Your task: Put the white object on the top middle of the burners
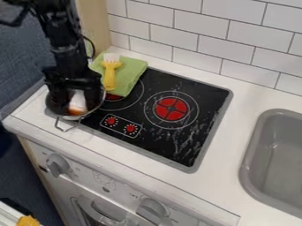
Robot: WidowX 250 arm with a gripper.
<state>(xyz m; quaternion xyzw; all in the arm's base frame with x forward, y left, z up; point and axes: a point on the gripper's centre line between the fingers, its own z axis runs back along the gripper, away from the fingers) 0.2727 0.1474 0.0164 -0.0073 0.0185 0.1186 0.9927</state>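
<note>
The black gripper (77,98) hangs at the left over a small metal pot (54,110), pointing down into it. Its fingers stand apart, one on each side of the white object (78,99), which has an orange lower end. Whether they touch it cannot be told. The object is inside the pot, which sits at the stove's left edge with its wire handle toward the front. The black stovetop (159,143) has a red burner (171,109) at right and another partly covered at left.
A green cloth (134,68) lies over the stove's back left corner, with a yellow-handled brush (110,75) on it, close beside the gripper. Red printed knobs (130,128) mark the front of the stovetop. A grey sink (277,154) is at the right, and a tiled wall (200,26) rises behind.
</note>
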